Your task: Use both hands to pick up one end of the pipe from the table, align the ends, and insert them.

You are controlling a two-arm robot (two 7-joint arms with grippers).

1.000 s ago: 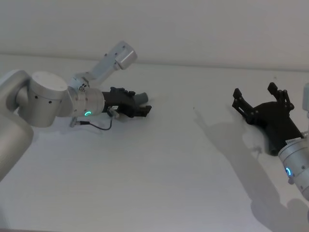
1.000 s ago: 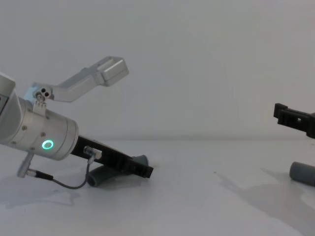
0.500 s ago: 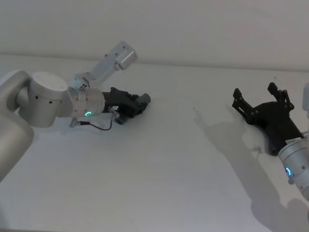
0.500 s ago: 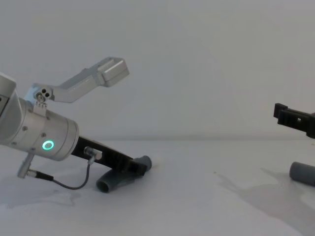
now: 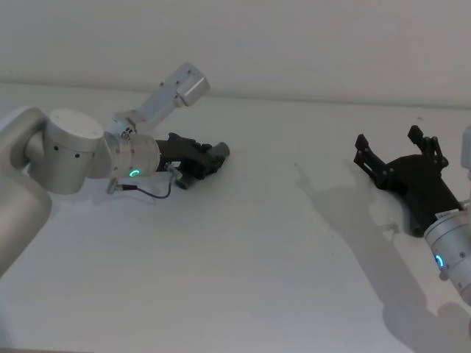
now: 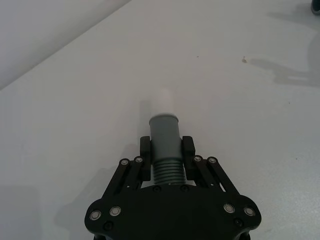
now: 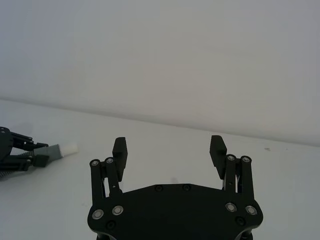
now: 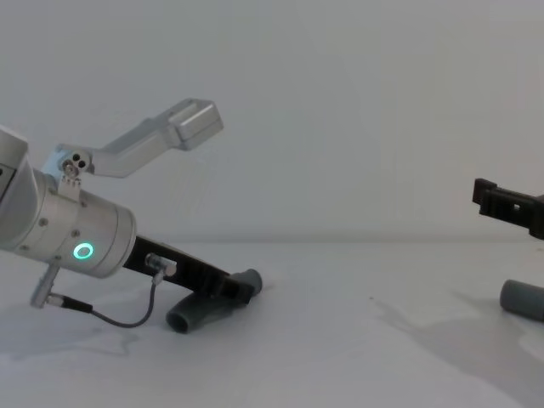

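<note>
- The left gripper (image 6: 166, 150), low at the far left of the table (image 5: 243, 250), is clamped on one pipe piece (image 6: 165, 134), which is tilted.
- The right gripper (image 7: 169, 147) hangs at the right, claw wide, over the other pipe piece (image 8: 523, 299).

A: What is showing nearest?
B: The right gripper (image 7: 169, 147), holding its fingers spread wide over the white table (image 7: 280, 165).
A: And at the far edge?
B: The left gripper (image 7: 36, 152) is clamping a pipe piece (image 7: 52, 149), white tip (image 7: 69, 148) pointing outward.
</note>
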